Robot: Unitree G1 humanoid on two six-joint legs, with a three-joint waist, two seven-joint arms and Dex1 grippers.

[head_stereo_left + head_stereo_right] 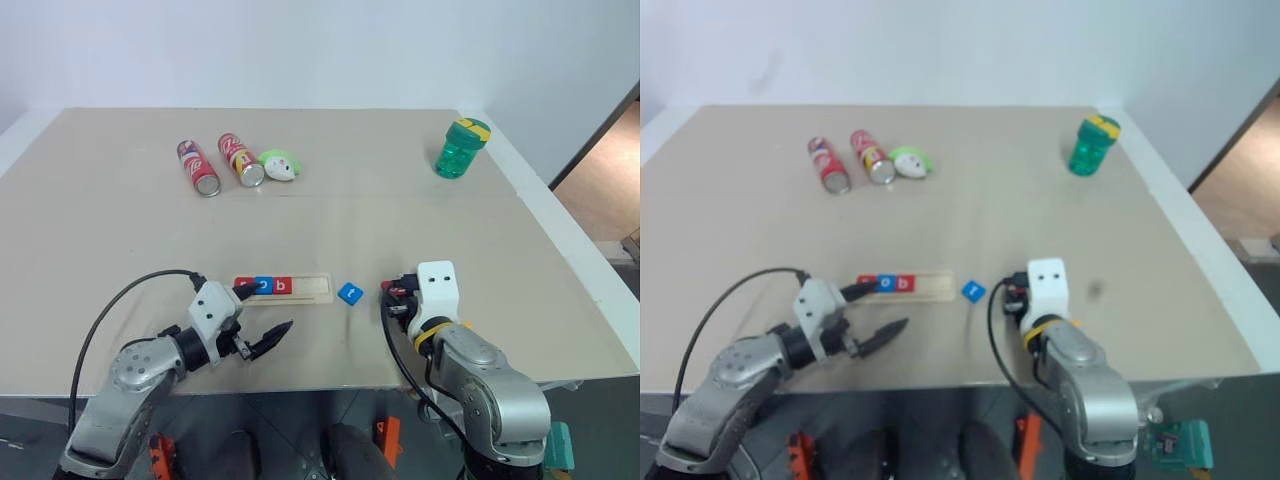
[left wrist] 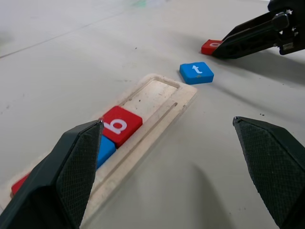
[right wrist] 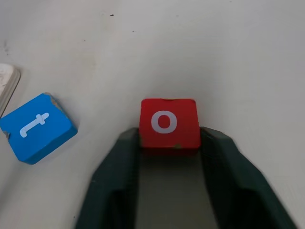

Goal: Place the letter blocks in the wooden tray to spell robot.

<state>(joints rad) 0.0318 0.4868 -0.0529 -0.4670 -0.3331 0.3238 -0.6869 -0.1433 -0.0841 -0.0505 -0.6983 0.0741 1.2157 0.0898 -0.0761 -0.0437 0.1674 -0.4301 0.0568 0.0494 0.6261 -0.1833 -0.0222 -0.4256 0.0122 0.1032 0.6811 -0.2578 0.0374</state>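
The left pincer [image 1: 265, 318] gapes wide, hiding the first red tile in the pale wooden tray [image 1: 312, 288] – blue and red "b" follow. At three o'clock lies blue "t" [image 1: 350, 293]; beyond, the right pincer [image 3: 169, 143] grips red "o" [image 3: 168, 123].

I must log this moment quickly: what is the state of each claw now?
Left claw: open, holding nothing, beside the wooden tray.
Right claw: fingers on both sides of the red o block; a real grip cannot be told.

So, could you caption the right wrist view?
Right gripper fingers flank the red o block; blue t block lies nearby.
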